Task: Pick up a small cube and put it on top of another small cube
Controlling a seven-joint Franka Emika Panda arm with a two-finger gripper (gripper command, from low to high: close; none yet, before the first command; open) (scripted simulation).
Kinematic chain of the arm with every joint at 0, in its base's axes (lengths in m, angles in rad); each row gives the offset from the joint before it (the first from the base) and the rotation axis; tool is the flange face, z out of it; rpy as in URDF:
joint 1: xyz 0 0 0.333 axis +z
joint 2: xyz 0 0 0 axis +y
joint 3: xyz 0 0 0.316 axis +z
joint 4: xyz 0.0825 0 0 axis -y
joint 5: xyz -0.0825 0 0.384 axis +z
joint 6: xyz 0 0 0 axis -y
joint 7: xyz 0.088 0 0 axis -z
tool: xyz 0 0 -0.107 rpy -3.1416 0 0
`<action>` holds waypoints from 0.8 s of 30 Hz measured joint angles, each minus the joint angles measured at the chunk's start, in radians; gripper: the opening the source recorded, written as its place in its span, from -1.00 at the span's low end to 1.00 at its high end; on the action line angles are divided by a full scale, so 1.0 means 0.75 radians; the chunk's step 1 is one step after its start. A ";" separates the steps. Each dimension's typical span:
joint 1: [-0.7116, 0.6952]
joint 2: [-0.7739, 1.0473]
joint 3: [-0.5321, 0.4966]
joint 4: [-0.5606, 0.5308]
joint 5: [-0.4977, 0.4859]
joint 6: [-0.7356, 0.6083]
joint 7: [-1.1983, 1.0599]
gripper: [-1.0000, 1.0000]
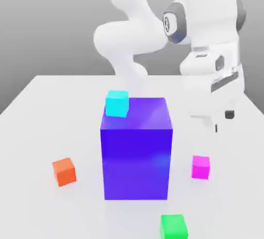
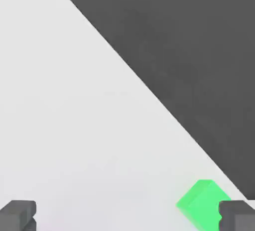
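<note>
Well, the arm: white, rising at the far side of the table (image 1: 62, 124) behind the big block, then bending over toward the exterior view's right, with its hand pointing down.
Gripper (image 1: 223, 121): up in the air on the exterior view's right, higher than the magenta cube, with nothing between its fingertips that I can see.
Jaws: spread wide apart, one dark tip well away from the other.
Magenta cube (image 1: 200, 167): sitting on the table to the exterior view's right of the big block, a gap between them, and clear of the gripper.
Big block (image 1: 136, 163): blue-purple, upright in the middle, far larger than any of the cubes.
Cyan cube (image 1: 117, 103): on top of the big block, close to its left edge as the exterior view has it.
Orange cube (image 1: 64, 172): on the table to the exterior view's left of the big block, apart from it and turned a little askew.
Green cube (image 1: 174, 227): nearest of all, on the table at the near side and a bit right of the exterior view's middle, partly cut off by the frame; the hand view catches it too, partly behind one fingertip.
</note>
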 joint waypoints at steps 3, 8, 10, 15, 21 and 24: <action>0.053 0.111 0.040 -0.088 -0.028 0.087 -0.091 0.00; 0.113 0.296 0.076 -0.184 -0.171 0.236 -0.131 0.00; 0.114 0.376 0.054 -0.173 -0.211 0.301 -0.112 0.00; 0.160 0.582 -0.002 -0.138 -0.252 0.469 -0.081 0.00; 0.166 0.619 -0.007 -0.133 -0.256 0.497 -0.075 -1.00; 0.163 0.599 -0.005 -0.136 -0.257 0.481 -0.076 -1.00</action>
